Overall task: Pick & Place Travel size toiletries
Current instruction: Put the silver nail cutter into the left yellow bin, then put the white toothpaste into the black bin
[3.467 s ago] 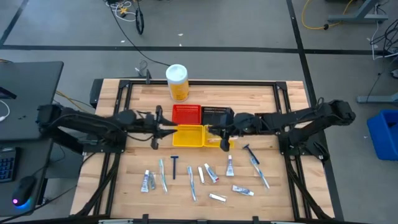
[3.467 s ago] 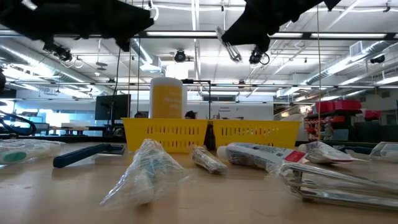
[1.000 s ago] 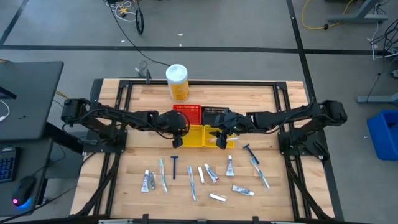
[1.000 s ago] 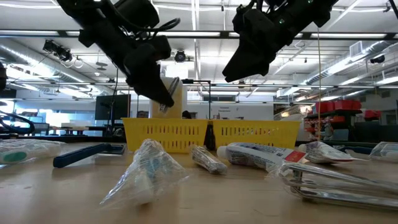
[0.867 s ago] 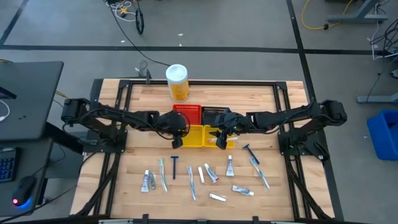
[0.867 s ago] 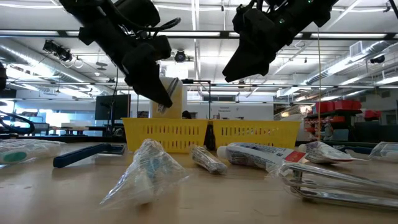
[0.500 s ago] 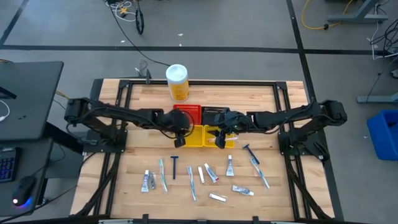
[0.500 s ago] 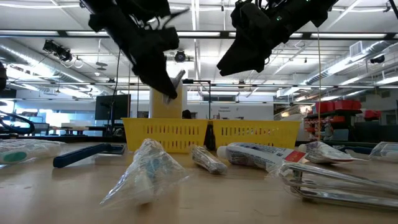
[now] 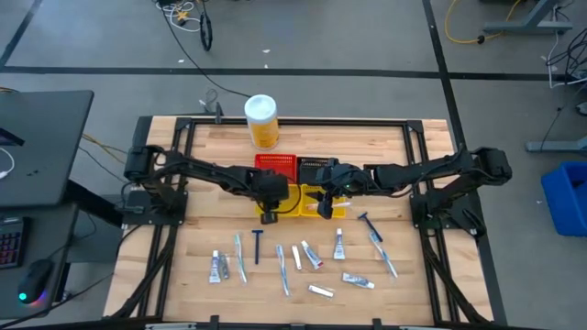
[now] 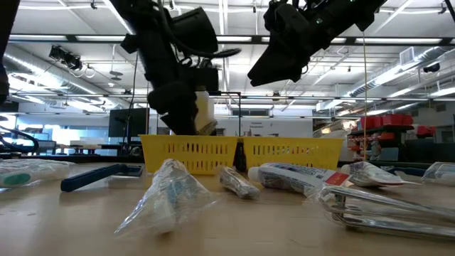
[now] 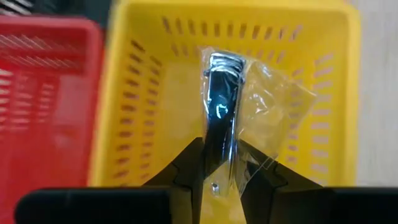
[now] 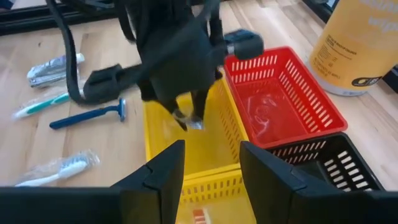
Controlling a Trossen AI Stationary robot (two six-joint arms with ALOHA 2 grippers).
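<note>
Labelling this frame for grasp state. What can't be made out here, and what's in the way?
- High view: the left gripper fingertips and held item, hidden under the arm's own wrist.
- Left wrist view: what the clear-wrapped item is; glare and wrap blur it.
- Low view: yellow basket contents, behind its wall.
- High view: marks on the toiletries, too small.
- Right wrist view: right gripper tips cut off by the edge.

Yellow canister [image 9: 261,121] stands upper centre on the table [image 9: 202,147]. Below it sit a red basket [image 9: 275,168], black basket [image 9: 317,165], and yellow basket [image 9: 284,202].
</note>
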